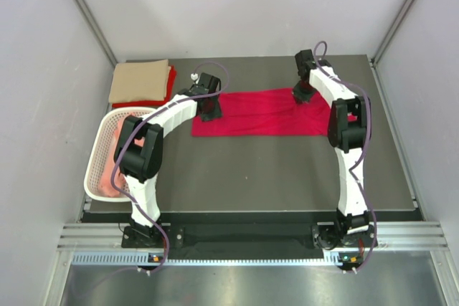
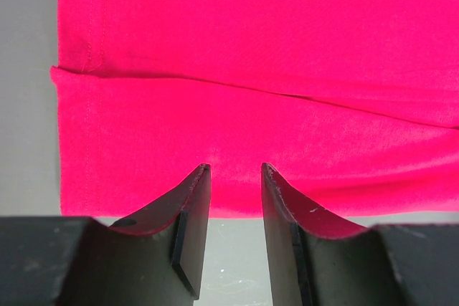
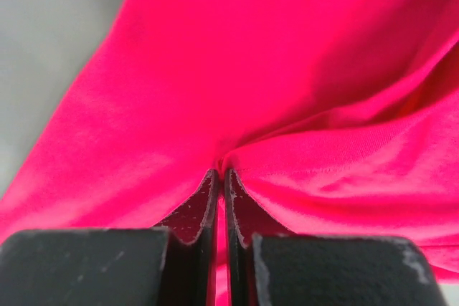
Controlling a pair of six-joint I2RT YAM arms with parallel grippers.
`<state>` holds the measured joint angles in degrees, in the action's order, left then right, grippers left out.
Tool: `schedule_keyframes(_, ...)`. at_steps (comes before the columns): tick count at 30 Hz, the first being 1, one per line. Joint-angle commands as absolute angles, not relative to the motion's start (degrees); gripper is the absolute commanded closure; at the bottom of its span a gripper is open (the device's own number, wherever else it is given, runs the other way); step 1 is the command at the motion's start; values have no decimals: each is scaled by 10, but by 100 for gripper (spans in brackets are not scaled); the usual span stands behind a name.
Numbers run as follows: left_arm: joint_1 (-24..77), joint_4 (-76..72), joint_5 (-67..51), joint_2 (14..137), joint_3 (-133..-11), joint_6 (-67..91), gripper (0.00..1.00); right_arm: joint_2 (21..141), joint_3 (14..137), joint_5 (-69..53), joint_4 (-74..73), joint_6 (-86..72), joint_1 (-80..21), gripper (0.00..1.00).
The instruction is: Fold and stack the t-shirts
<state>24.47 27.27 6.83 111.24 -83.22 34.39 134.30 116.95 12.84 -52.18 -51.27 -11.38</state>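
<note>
A crimson red t-shirt (image 1: 265, 114) lies folded into a long strip across the middle of the dark table. My left gripper (image 1: 211, 112) is over its left end; in the left wrist view (image 2: 235, 168) its jaws stand open and empty above the shirt's near hem (image 2: 237, 141). My right gripper (image 1: 301, 95) is over the right part of the shirt; in the right wrist view (image 3: 221, 172) its jaws are pinched shut on a fold of the red cloth (image 3: 287, 105). A folded tan t-shirt (image 1: 140, 80) lies on a red one (image 1: 143, 103) at the back left.
A white mesh basket (image 1: 100, 170) stands at the left edge with salmon pink cloth (image 1: 115, 170) inside, partly hidden by the left arm. Grey walls enclose the table on three sides.
</note>
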Motion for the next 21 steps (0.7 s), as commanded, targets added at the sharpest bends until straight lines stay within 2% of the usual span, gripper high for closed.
schedule_keyframes(1, 247, 253, 65, 1105, -834, 346, 60, 1300, 1168, 133, -469, -488, -133, 100)
schedule_keyframes(10, 247, 252, 69, 1107, -836, 345, 60, 1289, 1143, 92, -434, -443, -147, 96)
schedule_keyframes(13, 247, 257, 72, 1112, -838, 345, 60, 1272, 1126, 95, -455, -439, -146, 89)
schedule_keyframes(15, 246, 264, 81, 1115, -838, 345, 60, 1258, 1112, 112, -473, -441, -142, 80)
schedule_keyframes(21, 246, 279, 96, 1106, -823, 352, 60, 1150, 1032, 171, -536, -448, -101, 60)
